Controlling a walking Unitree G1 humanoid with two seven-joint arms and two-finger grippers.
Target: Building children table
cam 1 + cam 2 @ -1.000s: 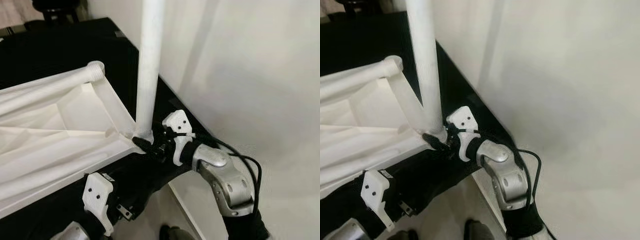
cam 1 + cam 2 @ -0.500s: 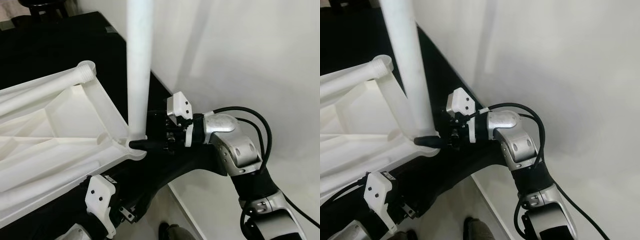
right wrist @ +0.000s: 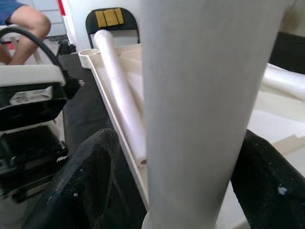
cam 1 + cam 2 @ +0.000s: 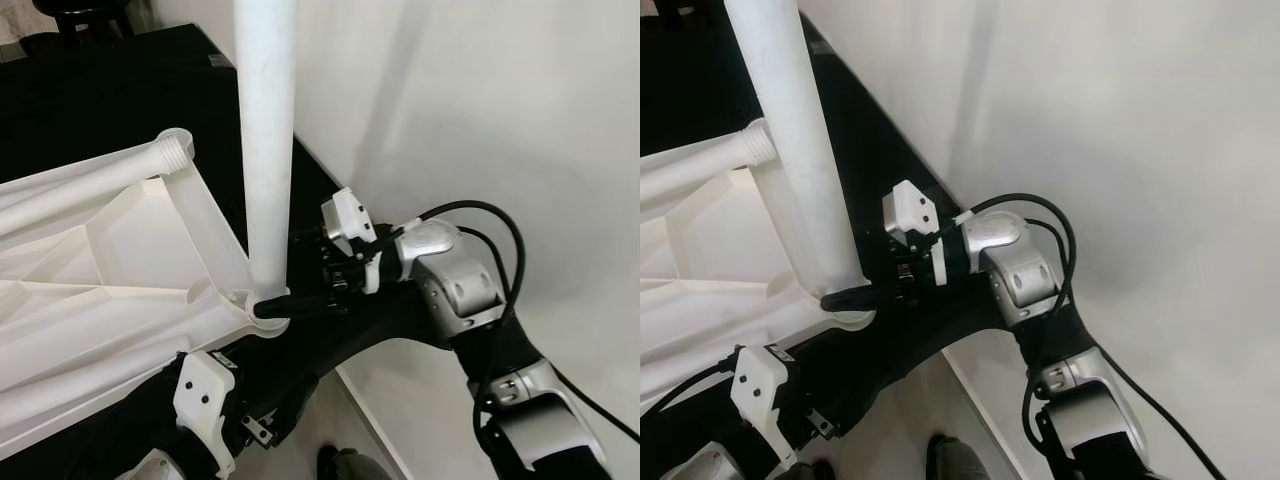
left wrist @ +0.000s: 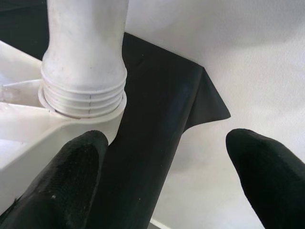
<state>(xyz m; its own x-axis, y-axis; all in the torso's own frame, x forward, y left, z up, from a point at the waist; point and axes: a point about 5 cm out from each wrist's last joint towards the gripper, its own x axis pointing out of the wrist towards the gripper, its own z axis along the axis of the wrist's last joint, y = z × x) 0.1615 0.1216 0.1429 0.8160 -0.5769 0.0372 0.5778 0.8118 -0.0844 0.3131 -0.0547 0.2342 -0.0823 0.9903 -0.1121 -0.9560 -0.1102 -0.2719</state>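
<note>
The white table top point(image 4: 100, 290) lies upside down on a black surface. One white table leg point(image 4: 265, 150) stands upright in the near corner socket point(image 5: 71, 119), with its threads point(image 5: 83, 93) still showing above it. My right gripper point(image 4: 275, 305) reaches in from the right, open around that leg; its fingers point(image 3: 90, 181) sit on either side of it. My left gripper point(image 5: 167, 152) is open just below the same corner, holding nothing. A second leg point(image 4: 90, 185) lies across the underside.
The black surface point(image 4: 100, 90) ends just right of the corner, against a white wall point(image 4: 480, 100). Pale floor point(image 4: 380, 400) lies below the edge. A black folding chair point(image 3: 112, 19) and a seated person's leg point(image 3: 24, 19) are beyond the table.
My right wrist has turned around the leg's base, and the forearm has swung from below up to the right. The fingers stayed at the leg. The left gripper has hardly moved.
</note>
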